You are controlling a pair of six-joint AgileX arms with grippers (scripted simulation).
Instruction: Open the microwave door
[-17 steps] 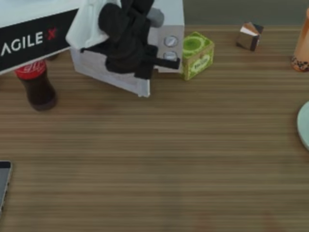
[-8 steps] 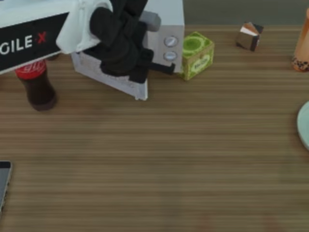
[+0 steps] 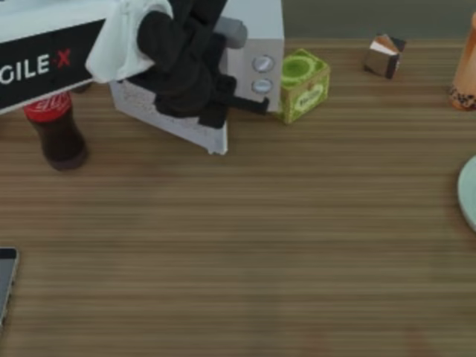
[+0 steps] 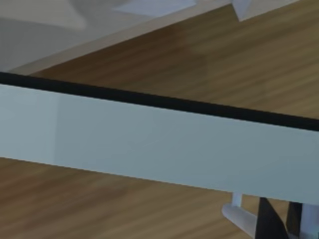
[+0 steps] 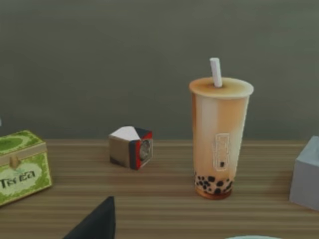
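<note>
The microwave (image 3: 253, 30) sits at the far edge of the table (image 3: 260, 245), left of centre in the top view, its 2 silver knobs (image 3: 262, 74) facing the near side. The microwave door (image 3: 175, 123) stands swung outward at an angle, its free edge pointing toward the table's middle and its hinge side to the left. The left arm reaches over the microwave from the top view's left, and the left gripper (image 3: 249, 104) lies at the door's free edge, just in front of the knob panel; its dark fingers (image 3: 256, 104) stick out to the right, but whether they are spread or closed on the door I cannot tell, since the wrist body covers them. In the left wrist view a broad pale panel with a dark upper edge fills the middle, with wood grain on both sides of it.

Just right of the microwave, nearly touching it, stands a green-yellow tea box (image 3: 303, 83). Farther right is a small brown and white cube (image 3: 384, 55), and a milk tea cup (image 3: 464, 67) with a straw stands at the right edge. A cola bottle (image 3: 56, 130) with a red cap stands left of the door, partly under the arm. A phone (image 3: 6, 282) lies at the near left edge, a pale plate (image 3: 468, 193) at the right edge.

The right arm is parked off the top view; only a dark tip of the right gripper (image 5: 94, 221) shows in its wrist view, its opening unreadable.
</note>
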